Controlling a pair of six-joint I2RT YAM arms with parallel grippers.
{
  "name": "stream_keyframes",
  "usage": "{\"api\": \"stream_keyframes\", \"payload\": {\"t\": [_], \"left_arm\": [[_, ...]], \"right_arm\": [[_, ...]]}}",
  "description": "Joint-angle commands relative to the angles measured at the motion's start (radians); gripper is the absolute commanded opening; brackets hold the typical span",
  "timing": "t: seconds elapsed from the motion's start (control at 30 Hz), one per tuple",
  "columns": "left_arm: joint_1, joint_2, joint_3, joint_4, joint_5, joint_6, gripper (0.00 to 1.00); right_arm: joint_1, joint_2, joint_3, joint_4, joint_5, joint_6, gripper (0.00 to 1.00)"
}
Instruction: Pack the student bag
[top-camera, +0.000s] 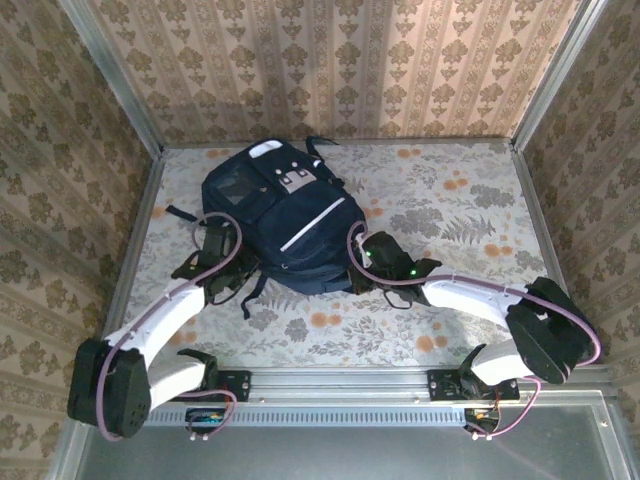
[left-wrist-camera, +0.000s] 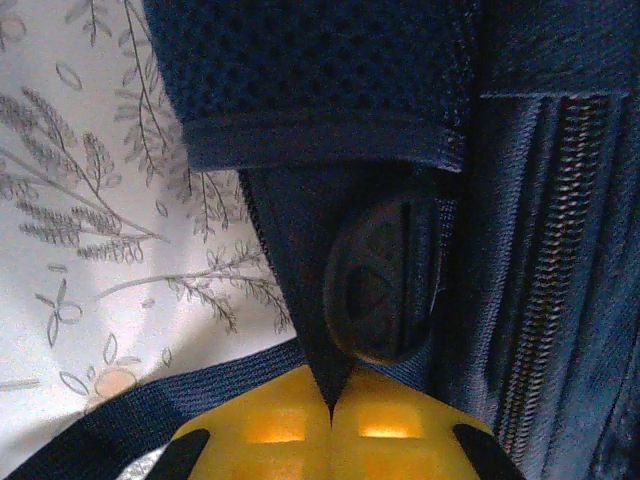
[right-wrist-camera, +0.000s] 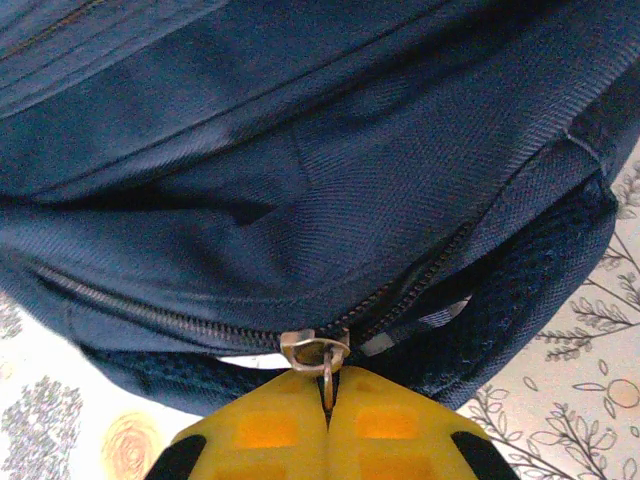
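Note:
The student bag (top-camera: 285, 220), a dark navy backpack with a thin white stripe, lies flat on the floral table between both arms. At the bag's left lower side, my left gripper (top-camera: 222, 265) is shut on a fold of the bag's navy webbing strap (left-wrist-camera: 300, 270), beside a dark oval plastic piece (left-wrist-camera: 380, 280); its yellow fingertips (left-wrist-camera: 280, 425) meet around the fabric. At the bag's right lower corner, my right gripper (top-camera: 363, 262) is shut on the metal zipper pull (right-wrist-camera: 327, 378). The slider (right-wrist-camera: 315, 350) sits right at the fingertips (right-wrist-camera: 390, 425), and the zipper (right-wrist-camera: 430, 270) gapes to its right.
Metal-framed walls with patterned paper enclose the table (top-camera: 450, 200) on three sides. A loose strap (top-camera: 180, 213) trails left of the bag. Another zipper line (left-wrist-camera: 550, 260) runs along the bag's side by the left gripper.

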Motion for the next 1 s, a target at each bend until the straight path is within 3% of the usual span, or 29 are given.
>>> {"api": "stream_keyframes", "payload": {"t": [0.0,0.03,0.13,0.27,0.4,0.7,0.97], "left_arm": [[0.063,0.071,0.101,-0.051,-0.057,0.113,0.02],[0.067,0.092,0.131,-0.06,-0.048,0.134,0.04],[0.071,0.157,0.222,-0.09,-0.025,0.195,0.26],[0.076,0.215,0.311,-0.121,0.002,0.213,0.36],[0.081,0.181,0.318,-0.186,-0.008,0.178,0.48],[0.082,-0.041,0.202,-0.348,0.073,0.063,0.56],[0.039,-0.163,0.077,-0.36,0.082,-0.054,0.57]], "right_arm": [[0.035,-0.093,-0.051,-0.039,-0.013,-0.05,0.0],[0.05,-0.105,-0.056,-0.03,-0.022,-0.055,0.0],[0.084,-0.107,-0.064,0.027,-0.077,-0.014,0.0],[0.135,-0.01,-0.015,0.125,-0.135,0.079,0.0],[0.211,0.161,0.111,0.154,-0.164,0.104,0.0],[0.305,0.375,0.347,0.177,-0.166,0.103,0.0],[0.316,0.404,0.386,0.189,-0.161,0.107,0.0]]}}
